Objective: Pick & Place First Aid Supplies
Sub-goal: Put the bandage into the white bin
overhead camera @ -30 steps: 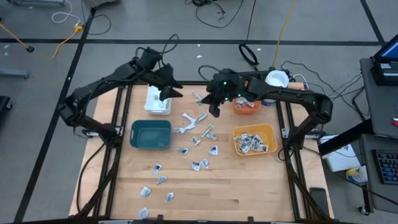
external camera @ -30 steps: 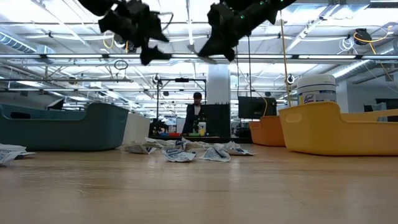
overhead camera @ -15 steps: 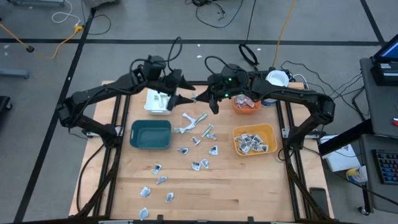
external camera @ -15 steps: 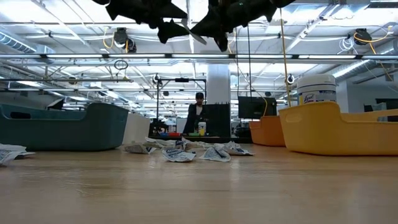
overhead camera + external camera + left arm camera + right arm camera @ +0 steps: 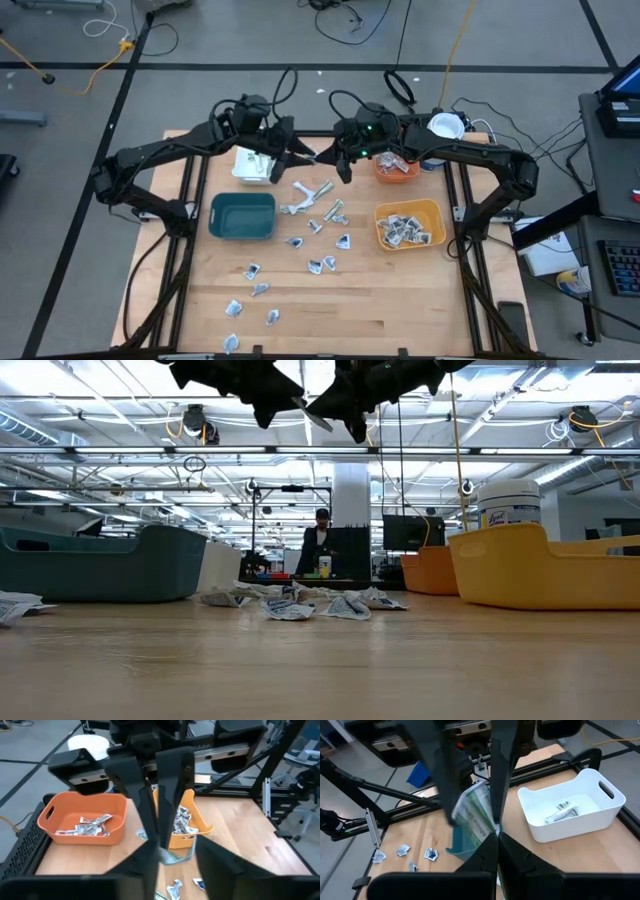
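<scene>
Above the far middle of the table [image 5: 400, 300] both dark arms reach toward each other and their tips almost meet, high over the wood. The left arm comes over the white bin [image 5: 252, 165]; the right arm comes over the orange bin [image 5: 398, 168].

The teal bin [image 5: 242, 216] stands on the left side of the table, just in front of the white one, and its inside looks bare. The yellow bin [image 5: 408, 224] stands on the right side, in front of the orange one, with many packets inside. The orange bin and the white bin each have a few wrapped strips on the bottom. A round white-lidded tub [image 5: 444, 126] stands at the far right corner, beside the orange bin.

The right pincer [image 5: 496, 840] is closed on one packet [image 5: 477, 815], white with greenish print, and holds it up in the air. The left pincer [image 5: 172, 862] is at this same packet, from the opposite side; whether it is open or already closed on it, I cannot tell.

The other first aid supplies [image 5: 318, 225] lie loose on the table between the teal and yellow bins, and more are scattered toward the near left edge
</scene>
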Robot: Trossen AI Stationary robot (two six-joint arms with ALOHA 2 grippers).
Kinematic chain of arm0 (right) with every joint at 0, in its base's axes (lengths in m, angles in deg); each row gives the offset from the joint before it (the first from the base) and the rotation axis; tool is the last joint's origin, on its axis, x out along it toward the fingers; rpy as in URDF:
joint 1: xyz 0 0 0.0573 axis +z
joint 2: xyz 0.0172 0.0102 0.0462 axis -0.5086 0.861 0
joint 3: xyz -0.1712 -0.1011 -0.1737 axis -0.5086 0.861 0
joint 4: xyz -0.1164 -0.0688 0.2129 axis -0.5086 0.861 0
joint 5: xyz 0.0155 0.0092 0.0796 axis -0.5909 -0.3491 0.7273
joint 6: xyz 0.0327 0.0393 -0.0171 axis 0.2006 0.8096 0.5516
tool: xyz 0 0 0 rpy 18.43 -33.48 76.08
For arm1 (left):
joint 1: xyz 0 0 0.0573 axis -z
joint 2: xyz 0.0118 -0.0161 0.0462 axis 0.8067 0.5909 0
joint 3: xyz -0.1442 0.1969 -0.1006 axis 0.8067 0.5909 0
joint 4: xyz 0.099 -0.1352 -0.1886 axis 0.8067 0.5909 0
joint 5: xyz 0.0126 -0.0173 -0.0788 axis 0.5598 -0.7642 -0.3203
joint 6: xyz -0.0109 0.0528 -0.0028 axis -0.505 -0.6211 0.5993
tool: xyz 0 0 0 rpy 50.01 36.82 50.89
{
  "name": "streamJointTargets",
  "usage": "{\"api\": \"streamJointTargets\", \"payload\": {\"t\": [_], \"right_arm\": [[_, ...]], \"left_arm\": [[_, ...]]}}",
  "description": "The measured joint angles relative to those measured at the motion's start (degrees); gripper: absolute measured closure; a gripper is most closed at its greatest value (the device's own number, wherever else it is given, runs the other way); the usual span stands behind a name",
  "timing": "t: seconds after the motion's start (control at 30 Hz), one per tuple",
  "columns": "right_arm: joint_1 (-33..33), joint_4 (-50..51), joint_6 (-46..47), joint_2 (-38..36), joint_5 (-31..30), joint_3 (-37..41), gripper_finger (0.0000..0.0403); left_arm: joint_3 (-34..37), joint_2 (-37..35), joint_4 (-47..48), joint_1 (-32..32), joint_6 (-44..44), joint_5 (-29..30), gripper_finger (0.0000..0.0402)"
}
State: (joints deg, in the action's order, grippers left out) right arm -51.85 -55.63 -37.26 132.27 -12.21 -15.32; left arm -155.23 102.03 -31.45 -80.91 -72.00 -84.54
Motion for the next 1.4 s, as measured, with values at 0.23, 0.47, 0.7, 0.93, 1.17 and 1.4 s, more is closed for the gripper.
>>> {"api": "streamJointTargets", "payload": {"t": [0.23,0.47,0.7,0.93,1.17,1.4], "right_arm": [[0.72,0.0,-0.53,0.0,-0.32,0.02,0.0399],[0.73,0.27,-0.68,-0.08,-1.85,0.03,0.0375],[-0.85,6.98,-8.1,-5.45,-9.88,0.11,0.0281],[-1.1,5.26,-14.27,-9.0,-10.74,0.04,0.0214],[-1.14,5.5,-14.22,-9.64,-10.77,0.04,0.0202],[-0.72,5.48,-14.21,-9.62,-10.72,0.04,0.0205]], "left_arm": [[0.0,0.0,0.1,0.0,1.54,2.72,0.0392],[0.0,-0.02,0.5,-0.04,4.07,5.63,0.0398],[0.0,-0.02,9.66,-2.29,8.79,20.42,0.0399],[0.02,-0.02,19.97,-6.34,14.19,38.83,0.04],[0.02,-0.02,29.35,-12.48,19.68,47.79,0.0401],[3.32,1.89,30.16,-16.4,19.54,46.88,0.0401]]}}
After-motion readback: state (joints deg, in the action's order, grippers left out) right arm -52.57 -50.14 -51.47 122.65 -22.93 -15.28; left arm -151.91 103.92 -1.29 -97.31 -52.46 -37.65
